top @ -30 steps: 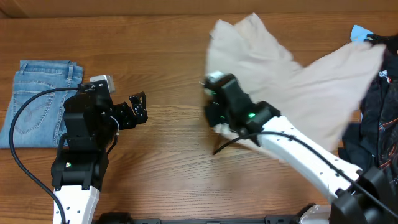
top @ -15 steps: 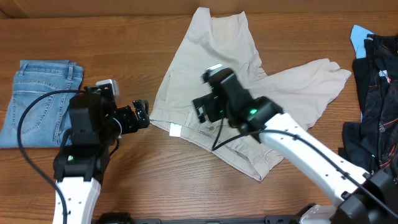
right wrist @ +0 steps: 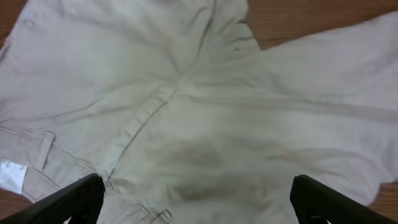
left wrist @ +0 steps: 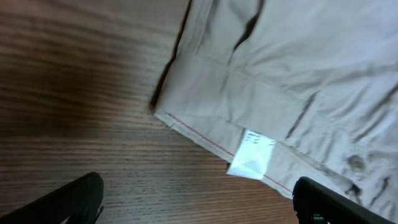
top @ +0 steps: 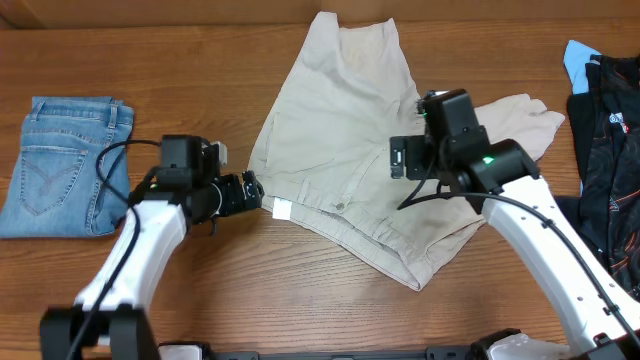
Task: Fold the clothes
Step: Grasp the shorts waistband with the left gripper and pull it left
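Beige shorts (top: pixel 340 130) lie spread on the wooden table, waistband toward the front left, with a white label (top: pixel 282 210) at its edge. My left gripper (top: pixel 250 192) is open just left of the waistband corner. In the left wrist view its open gripper (left wrist: pixel 199 208) hovers over bare wood, with the label (left wrist: pixel 252 154) and shorts (left wrist: pixel 298 74) just ahead. My right gripper (top: pixel 402 158) hangs open above the middle of the shorts. The right wrist view shows its open gripper (right wrist: pixel 198 202) over wrinkled beige fabric (right wrist: pixel 205 112), with nothing between its fingers.
Folded blue jeans (top: pixel 60 165) lie at the left edge. A heap of dark clothes (top: pixel 610 150) with a blue item (top: pixel 578 52) sits at the right edge. Bare wood (top: pixel 300 300) runs along the table front.
My right gripper opened and let go of the shorts, which now lie spread flat; that arm moved right. My left arm reached right toward the waistband corner.
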### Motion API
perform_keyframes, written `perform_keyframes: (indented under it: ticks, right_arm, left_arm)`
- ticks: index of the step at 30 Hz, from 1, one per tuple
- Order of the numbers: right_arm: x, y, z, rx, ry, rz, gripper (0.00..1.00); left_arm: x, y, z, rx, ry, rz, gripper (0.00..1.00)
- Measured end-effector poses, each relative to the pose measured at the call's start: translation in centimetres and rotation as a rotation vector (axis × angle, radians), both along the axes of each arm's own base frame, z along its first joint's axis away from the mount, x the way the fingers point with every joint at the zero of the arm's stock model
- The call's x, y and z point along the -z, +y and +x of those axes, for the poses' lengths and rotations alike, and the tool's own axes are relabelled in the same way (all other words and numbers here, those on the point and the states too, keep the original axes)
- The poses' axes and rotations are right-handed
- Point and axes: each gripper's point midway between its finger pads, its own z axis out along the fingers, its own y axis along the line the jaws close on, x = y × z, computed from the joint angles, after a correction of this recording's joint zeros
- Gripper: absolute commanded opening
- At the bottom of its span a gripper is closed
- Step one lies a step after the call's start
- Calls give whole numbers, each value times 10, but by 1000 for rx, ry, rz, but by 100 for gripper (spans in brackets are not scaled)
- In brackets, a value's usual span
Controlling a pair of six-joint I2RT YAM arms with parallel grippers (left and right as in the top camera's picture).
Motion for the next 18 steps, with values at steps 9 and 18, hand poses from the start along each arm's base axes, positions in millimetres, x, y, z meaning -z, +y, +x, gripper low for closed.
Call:
perform_keyframes:
  ticks: [9,18]
  right_arm:
    - [1,-11,2,31,4,-2,100]
    - [1,-11,2,31,4,-2,100]
  left_arm:
    - [40,-3,22,-2,26,-14,84]
    - [46,-10,53,18,-52,-36,6]
